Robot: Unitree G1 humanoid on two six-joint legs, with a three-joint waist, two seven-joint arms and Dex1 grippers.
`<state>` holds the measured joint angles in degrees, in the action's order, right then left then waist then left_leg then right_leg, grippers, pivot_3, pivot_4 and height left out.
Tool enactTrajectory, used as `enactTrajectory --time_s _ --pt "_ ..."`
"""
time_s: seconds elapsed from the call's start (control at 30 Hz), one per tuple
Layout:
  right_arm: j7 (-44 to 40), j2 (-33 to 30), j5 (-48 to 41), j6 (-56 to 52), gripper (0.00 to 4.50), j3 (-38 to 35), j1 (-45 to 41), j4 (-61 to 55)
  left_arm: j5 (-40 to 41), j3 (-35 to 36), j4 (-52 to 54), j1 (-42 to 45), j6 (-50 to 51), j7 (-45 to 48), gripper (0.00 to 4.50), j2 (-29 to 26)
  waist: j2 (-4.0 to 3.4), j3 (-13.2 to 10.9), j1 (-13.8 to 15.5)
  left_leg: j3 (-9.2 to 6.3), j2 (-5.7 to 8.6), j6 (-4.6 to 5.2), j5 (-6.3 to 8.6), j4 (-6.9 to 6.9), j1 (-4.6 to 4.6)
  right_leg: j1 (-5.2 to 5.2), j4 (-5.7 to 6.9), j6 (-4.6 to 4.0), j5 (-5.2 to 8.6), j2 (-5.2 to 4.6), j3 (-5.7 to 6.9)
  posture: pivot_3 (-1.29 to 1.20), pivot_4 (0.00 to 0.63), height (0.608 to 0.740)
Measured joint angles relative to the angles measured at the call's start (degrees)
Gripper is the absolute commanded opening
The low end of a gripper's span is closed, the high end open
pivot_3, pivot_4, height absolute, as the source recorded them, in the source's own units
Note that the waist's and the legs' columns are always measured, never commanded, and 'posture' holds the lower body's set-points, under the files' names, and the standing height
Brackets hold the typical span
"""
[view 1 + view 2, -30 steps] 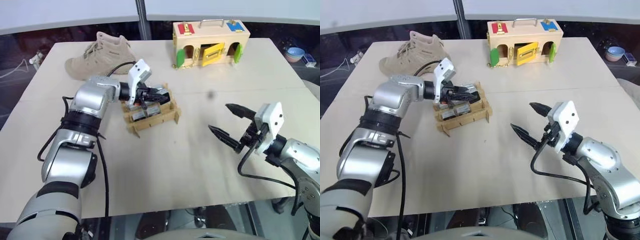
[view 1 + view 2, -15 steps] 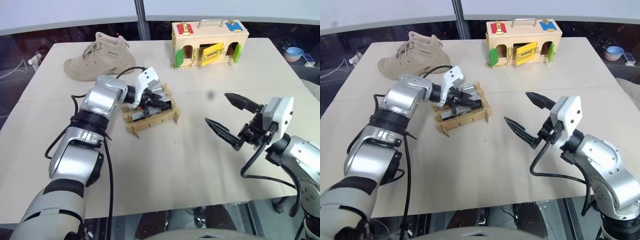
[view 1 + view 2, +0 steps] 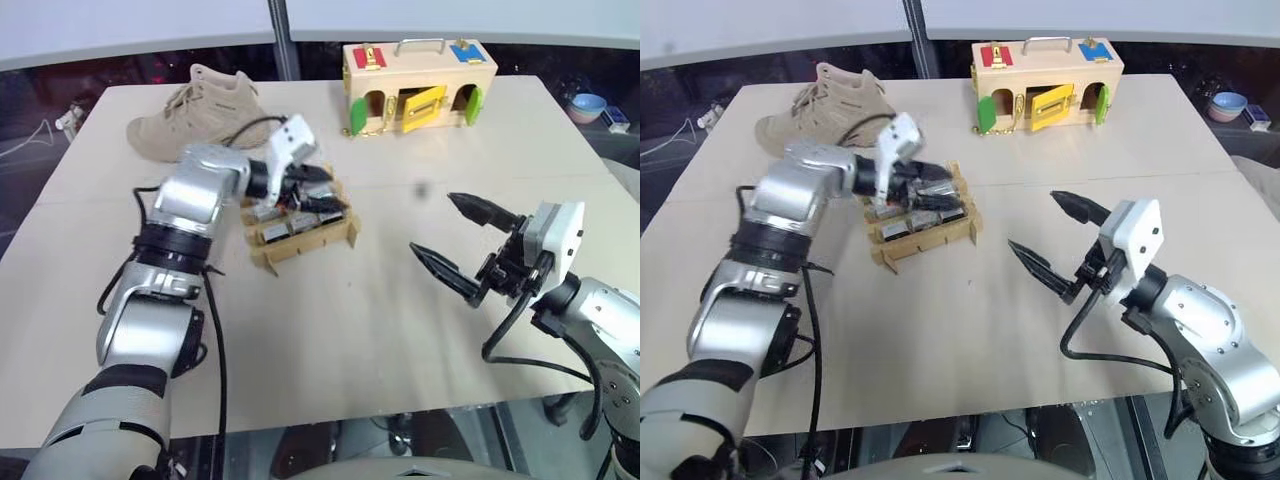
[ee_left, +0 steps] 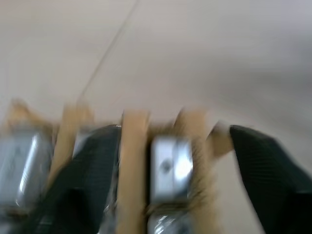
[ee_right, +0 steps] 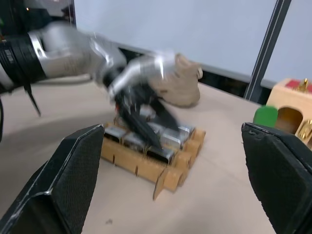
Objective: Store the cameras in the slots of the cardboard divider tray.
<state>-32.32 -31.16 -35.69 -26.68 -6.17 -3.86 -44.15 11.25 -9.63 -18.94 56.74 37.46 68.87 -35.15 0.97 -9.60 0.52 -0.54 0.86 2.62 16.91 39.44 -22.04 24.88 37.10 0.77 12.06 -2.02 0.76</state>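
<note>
Cameras: the cameras (image 3: pixel 300 222) sit in the slots of the cardboard divider tray (image 3: pixel 305 240), silver bodies packed side by side between the tan strips; I see none loose on the counter (image 3: pixel 330 340).
Tray: it lies left of the counter's middle, between the tan boot (image 3: pixel 195 110) and the open stretch in front of the right arm, well short of the wooden box with coloured doors (image 3: pixel 420 85).
Handling, cameras: I judge them small, rigid and light, with smooth metal sides that could slip; best pinched across the two long flat sides, keeping off the black lens face.
Handling, tray: thin slotted cardboard, likely light and easily nudged or bent, so a camera should go straight down into a slot without dragging on the strips.
Left claw: the left claw (image 3: pixel 322 190) hovers over the far end of the tray with its fingers parted and nothing between them; from its wrist, the two black fingers straddle a cardboard strip with a camera (image 4: pixel 168 168) seated beneath.
Right claw: the right claw (image 3: pixel 465 240) hangs spread wide and empty above the bare counter, well apart from the tray.
Change: a second ago the left claw was pinched shut down in the tray; now it is spread and has lifted slightly clear. The right claw has barely shifted.
</note>
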Motion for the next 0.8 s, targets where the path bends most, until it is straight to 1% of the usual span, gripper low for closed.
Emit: enactTrajectory --time_s 0.03,0.07,0.13,0.17,0.2,0.23,0.27,0.33,0.37,0.43,0.47,0.57,0.7,0.8 --pt "0.29 -0.62 0.59 -0.49 4.50 0.24 1.82 -0.40 4.01 7.02 7.87 -4.23 3.61 -2.80 3.65 -0.72 -0.02 0.02 -0.37 0.01 -0.05 0.00 0.00 -0.02 0.07 -0.02 0.01 0.00 0.00 -0.16 -0.09 0.00 0.150 0.740" --pt "0.46 -0.82 1.13 -0.64 4.50 0.29 2.62 -0.37 5.16 9.80 10.24 -6.38 4.09 -4.64 3.65 -0.70 -0.03 0.02 -0.50 0.00 -0.05 0.00 0.00 -0.03 0.08 -0.02 0.02 0.00 0.00 -0.21 -0.11 0.00 0.150 0.740" --pt "0.51 -1.50 1.15 -1.85 4.50 0.54 4.44 -0.02 9.51 17.51 16.70 -13.92 6.63 -8.05 3.65 -0.76 -0.02 0.03 -1.06 -0.02 -0.06 -0.01 0.00 -0.03 0.13 -0.02 0.09 0.00 0.00 -0.22 -0.12 0.00 0.150 0.740" --pt "0.62 -1.65 1.35 -2.09 4.50 0.58 4.87 0.64 11.95 21.50 19.68 -18.10 8.19 -9.35 3.91 -0.64 -0.02 0.03 -1.29 0.01 -0.07 -0.02 -0.01 -0.03 0.14 -0.02 0.10 0.00 0.00 -0.22 -0.16 0.00 0.150 0.740" --pt "0.79 -1.80 1.80 -2.09 4.50 0.21 5.61 2.16 14.88 26.90 23.69 -24.58 9.54 -10.63 4.21 -0.47 -0.01 0.03 -1.44 0.01 -0.07 -0.02 -0.01 -0.01 0.17 -0.01 0.18 0.00 0.00 -0.24 -0.17 0.00 0.150 0.740" --pt "0.67 -1.99 2.36 -1.85 4.50 -0.39 6.43 3.11 16.34 30.54 27.50 -30.42 9.43 -11.03 4.30 -0.57 -0.02 0.03 -1.60 0.11 -0.07 -0.02 0.00 -0.04 0.27 -0.01 0.21 -0.01 0.01 -0.24 -0.28 0.00 0.150 0.740" --pt "0.56 -2.16 2.67 -1.72 4.50 -0.97 7.13 3.55 17.01 32.20 29.04 -33.36 9.37 -11.19 4.41 -0.51 -0.02 0.03 -1.53 0.12 -0.07 -0.03 0.00 -0.05 0.31 -0.02 0.21 -0.01 0.01 -0.26 -0.32 0.00 0.150 0.740" --pt "-1.02 -3.56 4.40 -0.14 4.50 -2.68 9.75 7.10 18.41 38.43 35.86 -47.67 8.57 -11.97 4.41 -0.57 0.01 0.04 -1.08 0.06 -0.06 -0.04 0.00 -0.06 0.27 -0.03 0.18 -0.01 0.01 -0.29 -0.26 0.00 0.150 0.740" --pt "-1.23 -3.70 4.75 0.10 4.50 -3.03 10.09 7.42 18.48 39.10 36.33 -49.44 8.42 -11.97 4.41 -0.57 0.04 0.03 -0.75 0.05 -0.06 -0.05 0.00 -0.04 0.28 -0.06 0.19 -0.01 0.01 -0.30 -0.24 0.00 0.150 0.740" --pt "-3.76 -4.88 4.95 2.00 4.50 -4.21 11.20 8.36 18.66 43.16 40.33 -59.46 4.66 -11.66 4.41 -0.42 0.04 0.04 -0.15 0.03 -0.04 -0.01 0.02 -0.03 0.33 -0.15 0.11 -0.03 0.02 -0.37 -0.21 0.00 0.150 0.740" --pt "-4.81 -5.25 4.96 2.57 4.50 -5.18 12.09 9.20 18.67 44.47 40.86 -62.95 2.91 -11.55 4.41 -0.13 0.05 0.05 0.38 -0.02 -0.04 0.10 0.08 -0.03 0.41 -0.26 0.06 -0.05 0.04 -0.37 -0.15 0.00 0.150 0.740" --pt "-7.03 -5.75 5.47 4.97 4.50 -7.16 13.70 11.22 18.54 46.83 40.93 -69.83 -2.37 -12.08 4.41 1.53 0.04 0.10 1.04 -0.07 -0.03 0.16 0.11 0.00 0.48 -0.41 0.01 -0.26 0.15 -0.41 -0.10 0.00 0.150 0.740" --pt "-8.51 -5.75 6.15 7.24 4.50 -8.50 15.51 13.49 18.76 47.15 41.40 -73.02 -6.08 -14.92 4.41 3.72 0.07 0.15 0.99 -0.05 -0.04 0.16 0.11 0.02 0.54 -0.45 0.03 -0.24 0.15 -0.37 -0.10 0.00 0.150 0.740" --pt "-8.80 -5.28 6.91 9.03 4.50 -8.48 16.12 14.60 19.42 47.14 42.36 -73.47 -7.64 -16.65 4.41 4.42 0.07 0.17 0.78 -0.06 -0.05 0.16 0.11 0.02 0.53 -0.44 0.03 -0.15 0.08 -0.36 -0.09 0.00 0.150 0.740"
